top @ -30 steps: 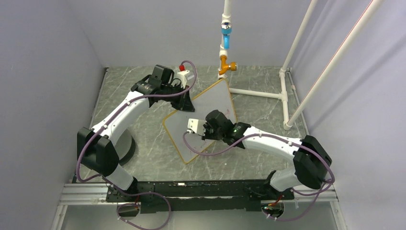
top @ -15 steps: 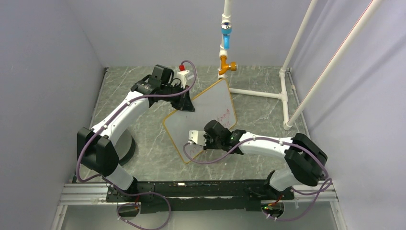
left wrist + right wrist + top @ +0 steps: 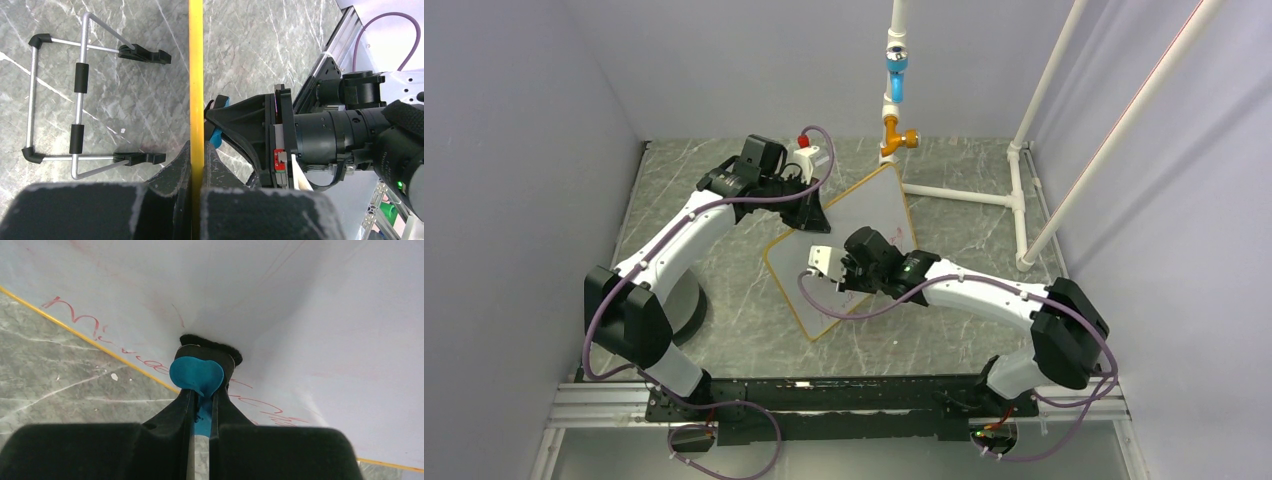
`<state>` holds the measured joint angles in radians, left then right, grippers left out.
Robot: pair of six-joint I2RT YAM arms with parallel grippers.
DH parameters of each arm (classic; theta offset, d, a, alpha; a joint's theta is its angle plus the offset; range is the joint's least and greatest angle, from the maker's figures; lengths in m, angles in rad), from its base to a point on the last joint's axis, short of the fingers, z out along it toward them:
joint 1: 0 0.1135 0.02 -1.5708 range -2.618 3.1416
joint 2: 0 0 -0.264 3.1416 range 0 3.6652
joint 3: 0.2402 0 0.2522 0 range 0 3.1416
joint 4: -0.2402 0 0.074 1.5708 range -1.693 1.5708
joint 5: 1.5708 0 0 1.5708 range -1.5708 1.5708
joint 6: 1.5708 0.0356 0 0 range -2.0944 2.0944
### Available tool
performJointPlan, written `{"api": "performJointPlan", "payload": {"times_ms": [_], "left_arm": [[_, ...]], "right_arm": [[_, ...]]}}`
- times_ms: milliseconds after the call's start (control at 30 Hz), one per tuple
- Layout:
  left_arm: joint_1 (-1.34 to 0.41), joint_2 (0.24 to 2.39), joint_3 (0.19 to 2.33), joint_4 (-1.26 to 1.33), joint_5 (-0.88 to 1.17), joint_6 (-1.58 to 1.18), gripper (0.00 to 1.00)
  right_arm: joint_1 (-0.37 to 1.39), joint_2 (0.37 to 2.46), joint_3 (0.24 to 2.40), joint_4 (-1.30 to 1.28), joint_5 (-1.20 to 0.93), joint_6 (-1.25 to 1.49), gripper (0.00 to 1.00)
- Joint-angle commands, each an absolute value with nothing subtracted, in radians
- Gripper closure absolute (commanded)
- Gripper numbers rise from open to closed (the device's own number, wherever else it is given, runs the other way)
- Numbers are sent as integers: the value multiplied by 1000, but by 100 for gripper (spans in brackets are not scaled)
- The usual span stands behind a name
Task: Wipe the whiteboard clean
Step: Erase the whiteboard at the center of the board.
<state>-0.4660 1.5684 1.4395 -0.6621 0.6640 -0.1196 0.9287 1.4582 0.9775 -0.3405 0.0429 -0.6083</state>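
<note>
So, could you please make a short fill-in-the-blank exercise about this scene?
1. The left hand is shut on the whiteboard's ____ frame.
2. The right hand presses a blue ____ against the board.
3. The handwriting near the board's edge is ____.
Missing words: yellow, eraser, red.

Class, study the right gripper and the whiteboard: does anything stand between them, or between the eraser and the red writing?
Only the eraser, clamped in the right gripper, its black pad seemingly against the whiteboard. Nothing visible blocks the red writing, beside it along the yellow edge; the left gripper holds the frame away from it.
</note>
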Motion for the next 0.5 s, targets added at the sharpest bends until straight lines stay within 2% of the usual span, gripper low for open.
{"api": "performJointPlan", "payload": {"times_ms": [0,233,467], "left_arm": [[-495,1530,1441,-693,780,-120,100],[-494,1534,1441,-687,790,-127,100],[-495,1535,1439,-688,785,-125,100]], "right_arm": [[896,1433,917,-163,87,-569,100],[764,1386,889,-121,126,-598,100],[946,1429,813,-143,78,-619,100]]}}
